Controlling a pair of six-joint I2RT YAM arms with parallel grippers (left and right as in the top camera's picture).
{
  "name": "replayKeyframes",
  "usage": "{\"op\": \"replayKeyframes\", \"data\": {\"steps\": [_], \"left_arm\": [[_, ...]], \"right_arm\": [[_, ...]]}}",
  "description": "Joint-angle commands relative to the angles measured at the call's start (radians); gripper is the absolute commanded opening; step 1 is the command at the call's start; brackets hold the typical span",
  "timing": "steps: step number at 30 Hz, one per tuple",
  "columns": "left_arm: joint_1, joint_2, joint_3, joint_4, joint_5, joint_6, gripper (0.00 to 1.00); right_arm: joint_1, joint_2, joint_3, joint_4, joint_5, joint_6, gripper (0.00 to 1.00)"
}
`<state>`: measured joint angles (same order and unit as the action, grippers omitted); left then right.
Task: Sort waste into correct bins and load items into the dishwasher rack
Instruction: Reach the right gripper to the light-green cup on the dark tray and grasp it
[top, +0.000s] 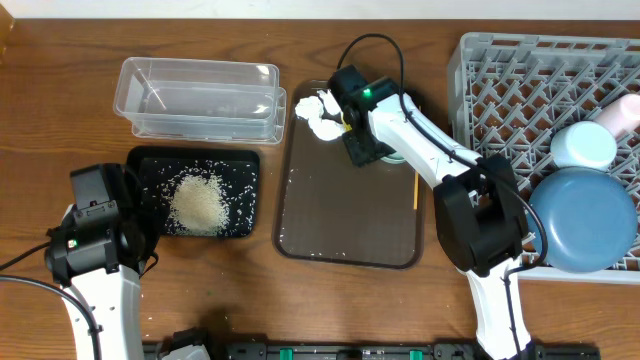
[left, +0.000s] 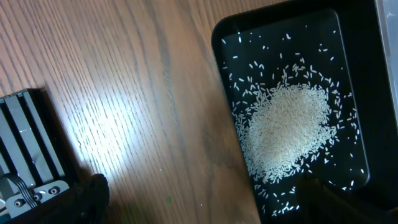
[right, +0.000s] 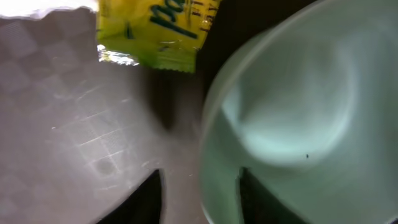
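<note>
My right gripper (top: 365, 152) (right: 199, 199) is low over the far part of the brown serving tray (top: 350, 215). It is closing, and its fingers straddle the rim of the mint-green bowl (right: 292, 118), one inside and one outside; the arm mostly hides the bowl from overhead (top: 396, 156). The yellow-green wrapper (right: 155, 31) lies just left of the bowl, beside the white tissues (top: 318, 112). The yellow stick (top: 415, 190) lies at the tray's right edge. The rice (top: 198, 200) (left: 286, 130) is heaped in the black tray (top: 240, 165). My left gripper (left: 205, 205) is open and empty beside that tray.
The clear tub (top: 200, 95) stands behind the black tray. The grey dishwasher rack (top: 510, 90) at the right holds the dark-blue bowl (top: 582, 220), the light-blue bowl (top: 583, 145) and the pink cup (top: 622, 112). Stray rice grains dot the serving tray.
</note>
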<state>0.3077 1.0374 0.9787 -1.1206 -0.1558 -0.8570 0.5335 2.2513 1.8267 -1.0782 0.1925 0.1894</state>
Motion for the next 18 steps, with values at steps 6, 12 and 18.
{"op": "replayKeyframes", "data": {"steps": [6,12,18], "left_arm": [[0.006,0.001,0.018,-0.004,0.003,0.006,0.97],[0.006,0.001,0.018,-0.004,0.003,0.006,0.97],[0.006,0.001,0.018,-0.004,0.003,0.006,0.97]], "right_arm": [[-0.011,-0.029,0.042,-0.035,0.028,0.016,0.01],[-0.021,-0.106,0.142,-0.121,0.002,0.016,0.01],[-0.135,-0.272,0.2,-0.158,-0.138,-0.006,0.01]]}}
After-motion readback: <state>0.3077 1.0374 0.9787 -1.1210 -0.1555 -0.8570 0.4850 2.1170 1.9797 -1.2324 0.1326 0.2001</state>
